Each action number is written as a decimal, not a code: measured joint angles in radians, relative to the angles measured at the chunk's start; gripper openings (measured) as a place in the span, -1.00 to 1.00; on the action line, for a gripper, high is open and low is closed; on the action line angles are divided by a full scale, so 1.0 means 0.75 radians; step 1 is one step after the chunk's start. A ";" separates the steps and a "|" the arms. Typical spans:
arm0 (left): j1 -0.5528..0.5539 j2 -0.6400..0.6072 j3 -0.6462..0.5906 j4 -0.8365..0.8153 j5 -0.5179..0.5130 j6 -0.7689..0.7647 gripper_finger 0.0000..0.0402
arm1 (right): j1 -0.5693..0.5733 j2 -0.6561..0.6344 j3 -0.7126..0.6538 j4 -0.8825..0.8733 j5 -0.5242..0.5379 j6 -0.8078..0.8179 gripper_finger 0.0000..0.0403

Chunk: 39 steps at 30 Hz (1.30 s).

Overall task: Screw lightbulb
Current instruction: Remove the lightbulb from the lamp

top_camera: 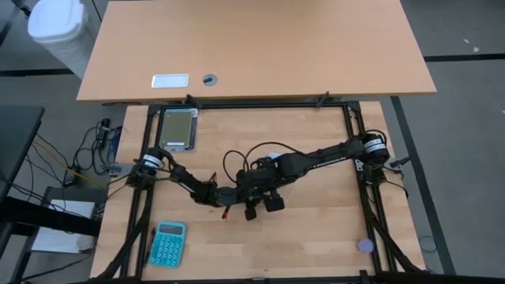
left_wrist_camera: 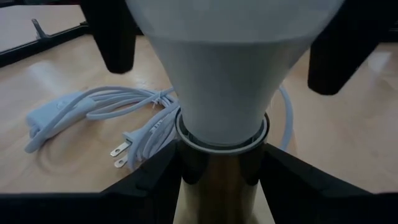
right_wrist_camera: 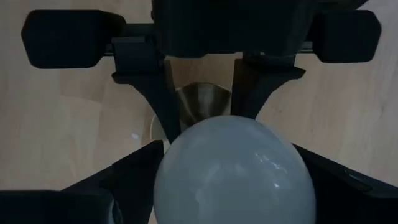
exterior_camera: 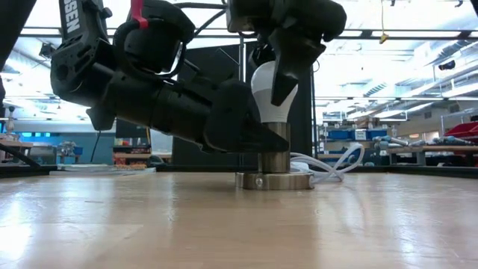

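The white lightbulb (exterior_camera: 270, 93) stands upright, its narrow base in the metal stem (exterior_camera: 273, 146) of the round socket (exterior_camera: 275, 180), which rests on the table's middle. My left gripper (left_wrist_camera: 221, 186) comes in level from the table's left and is closed around the stem. My right gripper (right_wrist_camera: 233, 155) reaches down from above, its fingers on either side of the bulb's globe (right_wrist_camera: 233, 171). In the high view both grippers (top_camera: 264, 203) meet at the table's centre and hide the bulb. My left gripper pinches the socket's metal stem (left_wrist_camera: 221, 180) between its two fingers (left_wrist_camera: 149, 180), just under the bulb's neck. The fingers come in level, across the upright stem. The socket's base stays flat on the table. My right gripper has one finger (left_wrist_camera: 115, 37) on each side of the bulb's round globe (left_wrist_camera: 230, 37), at its widest part. The fingers point down from above. The bulb stands upright in the socket.
The socket's white cord and plug (left_wrist_camera: 93, 118) lie coiled on the table behind it. A teal calculator (top_camera: 167, 243) sits near the front left, a grey flat device (top_camera: 177, 128) at the far left, and a small purple disc (top_camera: 364, 245) near the front right.
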 joint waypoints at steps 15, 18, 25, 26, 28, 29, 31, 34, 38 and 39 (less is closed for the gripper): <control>-0.001 0.000 -0.001 -0.003 -0.015 -0.006 0.00 | 0.015 -0.014 0.010 -0.032 0.013 0.097 0.59; 0.000 0.000 -0.001 -0.002 -0.019 -0.007 0.00 | 0.008 -0.060 0.019 -0.046 0.004 0.109 0.65; 0.000 -0.001 -0.001 -0.006 -0.023 -0.008 0.00 | 0.010 -0.092 -0.029 -0.249 0.022 0.175 0.67; 0.000 -0.001 -0.001 -0.006 -0.023 -0.008 0.00 | 0.015 -0.107 -0.066 -0.243 0.031 0.179 0.67; 0.000 -0.001 -0.001 -0.007 -0.023 -0.008 0.00 | 0.020 -0.146 -0.168 -0.173 0.046 0.191 0.67; 0.000 -0.001 -0.001 -0.007 -0.023 -0.008 0.00 | 0.020 -0.177 -0.232 -0.107 0.049 0.201 0.67; -0.001 -0.001 -0.001 -0.008 -0.023 -0.008 0.00 | 0.020 -0.256 -0.386 0.063 0.049 0.226 0.66; -0.002 -0.001 -0.001 -0.007 -0.023 -0.010 0.00 | 0.020 -0.372 -0.650 0.422 0.039 0.250 0.62; -0.002 -0.001 -0.001 -0.008 -0.022 -0.010 0.00 | 0.023 -0.486 -0.949 0.963 -0.019 0.276 0.58; -0.002 -0.001 -0.001 -0.008 -0.021 -0.011 0.00 | 0.026 -0.507 -1.012 1.088 -0.023 0.283 0.57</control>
